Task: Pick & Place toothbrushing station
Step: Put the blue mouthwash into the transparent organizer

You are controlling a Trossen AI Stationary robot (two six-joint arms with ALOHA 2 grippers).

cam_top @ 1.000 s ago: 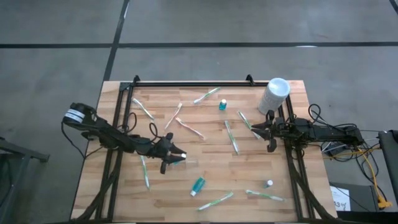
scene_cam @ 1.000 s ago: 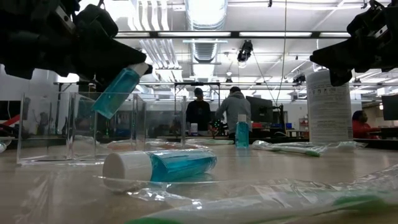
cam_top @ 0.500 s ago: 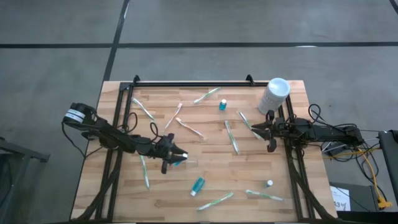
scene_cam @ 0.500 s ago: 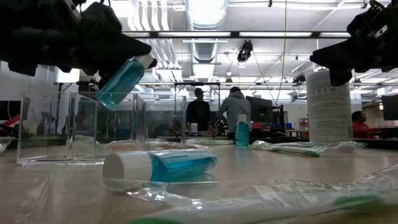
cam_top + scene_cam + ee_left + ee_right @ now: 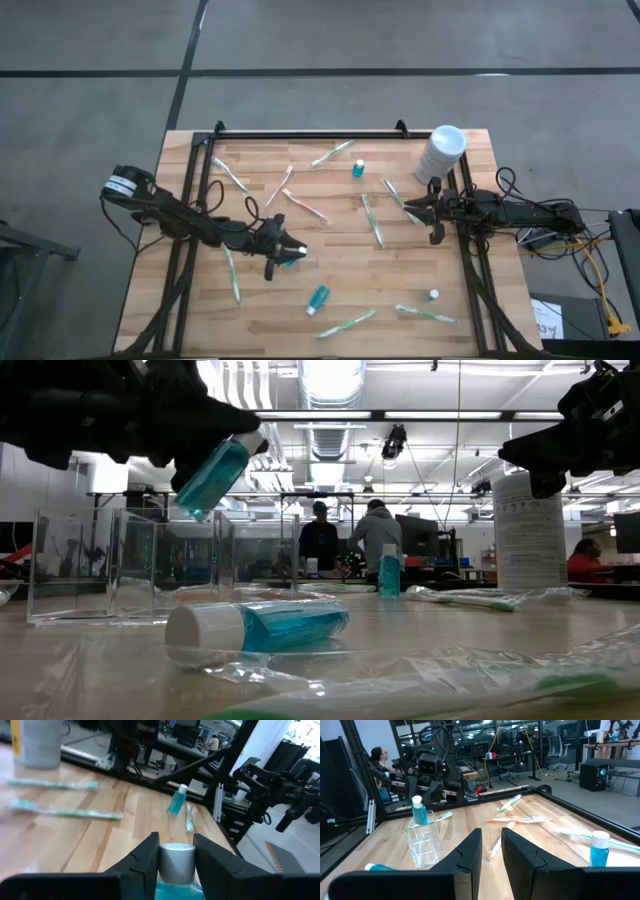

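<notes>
My left gripper [image 5: 283, 250] hovers above the table's middle left, shut on a small blue bottle [image 5: 213, 478] with a white cap. A clear box [image 5: 130, 565] stands on the table, below and behind the bottle in the low view. In the right wrist view the clear box [image 5: 424, 844] sits just below the held bottle [image 5: 419, 811]. My right gripper [image 5: 420, 209] waits level at the table's right side. Its fingers are a narrow gap apart with nothing between them. My left gripper pinches the bottle's cap end [image 5: 176, 861] between its two fingers, one on each side. The fingers reach out level, toward the table's right edge. The bottle is lifted clear and hangs tilted, with the cap [image 5: 250, 442] up and the blue body slanting down below the fingers.
Another blue bottle [image 5: 262, 628] lies on its side near the front, one bottle [image 5: 357, 168] stands at the far middle, and a third [image 5: 433, 295] stands near right. Several wrapped toothbrushes [image 5: 372, 220] lie scattered. A white canister stands at the far right corner.
My left gripper has risen a little and eased toward the table's right edge. It carries the blue bottle higher above the clear box, and the bottle stays tilted in the hold.
</notes>
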